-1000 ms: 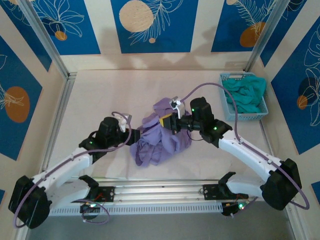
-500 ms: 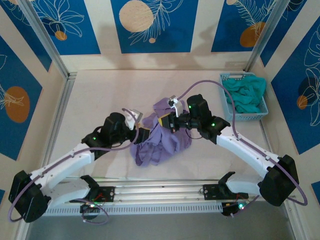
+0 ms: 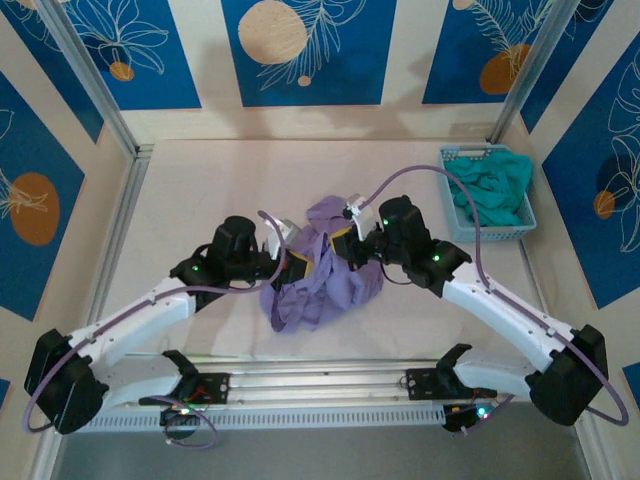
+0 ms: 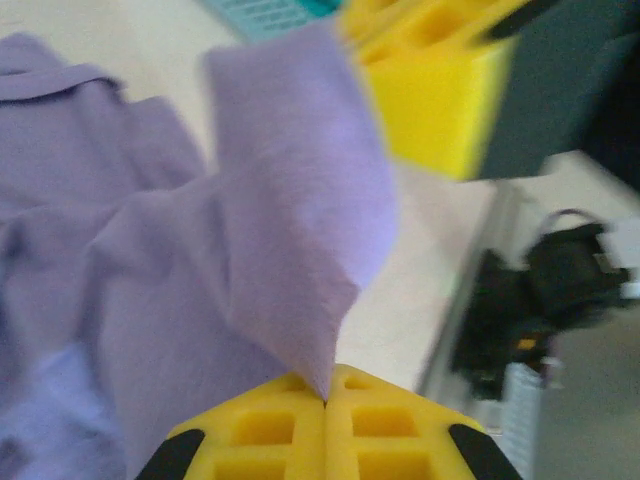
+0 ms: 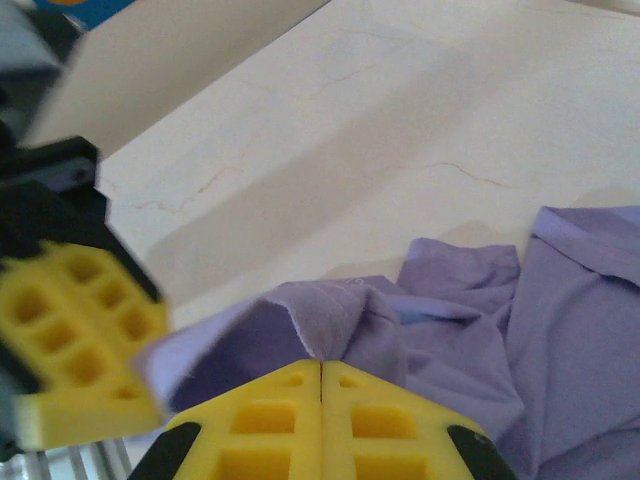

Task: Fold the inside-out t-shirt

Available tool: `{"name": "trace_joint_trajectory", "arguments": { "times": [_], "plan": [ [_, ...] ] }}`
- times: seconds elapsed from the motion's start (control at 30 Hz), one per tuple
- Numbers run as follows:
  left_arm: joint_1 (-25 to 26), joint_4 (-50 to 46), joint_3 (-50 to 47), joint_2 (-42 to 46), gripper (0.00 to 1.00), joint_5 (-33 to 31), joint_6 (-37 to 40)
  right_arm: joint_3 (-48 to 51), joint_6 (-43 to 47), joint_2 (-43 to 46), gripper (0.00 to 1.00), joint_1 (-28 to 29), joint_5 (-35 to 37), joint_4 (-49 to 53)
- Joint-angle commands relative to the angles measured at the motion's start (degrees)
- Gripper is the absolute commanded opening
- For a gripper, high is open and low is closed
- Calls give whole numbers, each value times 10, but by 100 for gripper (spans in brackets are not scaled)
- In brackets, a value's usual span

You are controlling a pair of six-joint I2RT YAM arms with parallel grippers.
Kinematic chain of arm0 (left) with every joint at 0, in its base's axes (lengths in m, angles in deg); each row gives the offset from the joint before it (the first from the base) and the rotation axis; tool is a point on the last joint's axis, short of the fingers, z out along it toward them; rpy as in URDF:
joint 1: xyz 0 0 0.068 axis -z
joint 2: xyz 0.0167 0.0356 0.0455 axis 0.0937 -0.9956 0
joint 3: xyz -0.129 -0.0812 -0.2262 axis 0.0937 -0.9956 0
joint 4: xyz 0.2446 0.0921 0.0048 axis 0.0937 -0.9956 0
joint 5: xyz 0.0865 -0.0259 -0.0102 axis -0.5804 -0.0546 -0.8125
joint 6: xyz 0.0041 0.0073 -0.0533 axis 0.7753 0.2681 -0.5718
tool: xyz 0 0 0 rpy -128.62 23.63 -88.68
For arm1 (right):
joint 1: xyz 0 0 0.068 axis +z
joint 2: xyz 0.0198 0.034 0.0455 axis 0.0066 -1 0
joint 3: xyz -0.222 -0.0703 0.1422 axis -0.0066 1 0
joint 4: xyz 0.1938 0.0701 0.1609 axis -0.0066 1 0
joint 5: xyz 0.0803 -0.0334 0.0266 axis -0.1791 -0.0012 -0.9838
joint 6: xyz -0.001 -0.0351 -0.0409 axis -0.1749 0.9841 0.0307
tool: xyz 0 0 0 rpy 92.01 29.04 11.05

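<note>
Left end effector [image 4: 325, 402] advanced, clenched on t-shirt [image 3: 330, 290]; right end effector [image 5: 320, 362] too, wrist views confirm.

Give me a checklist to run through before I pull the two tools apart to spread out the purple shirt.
1. Grip of left tool on the t-shirt: ok, shut on cloth.
2. Grip of right tool: ok, shut on a fold of it.
3. Shirt lying flat: not ok, bunched in a heap mid-table.
4. Which part each tool holds, hem or sleeve: cannot tell.
5. The teal garment inside its basket, apart from the shirt: ok.
</note>
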Motion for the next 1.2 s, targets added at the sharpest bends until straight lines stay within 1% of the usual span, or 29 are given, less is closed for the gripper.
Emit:
{"name": "trace_joint_trajectory", "arguments": {
  "times": [0.0,0.13,0.33,0.6,0.8,0.9,1.0,1.17],
  "plan": [
    [-2,53,-5,26,0,113,-49,23,27,24,0,5,27,21],
    [-4,74,-20,43,0,123,-66,48,18,48,3,6,0,28],
    [-9,73,-21,46,0,116,-74,58,11,73,14,6,-54,56],
    [-11,74,-14,28,0,111,-78,48,4,114,30,8,-45,93],
    [-11,75,-10,19,0,111,-77,42,-3,116,34,19,-46,94],
    [-11,74,-9,19,0,114,-77,37,-7,113,34,20,-33,91],
    [-11,74,-9,19,0,114,-76,23,-11,96,36,19,-11,95],
    [-11,73,-7,19,0,116,-74,3,1,62,39,18,-14,92]
  ]
}}
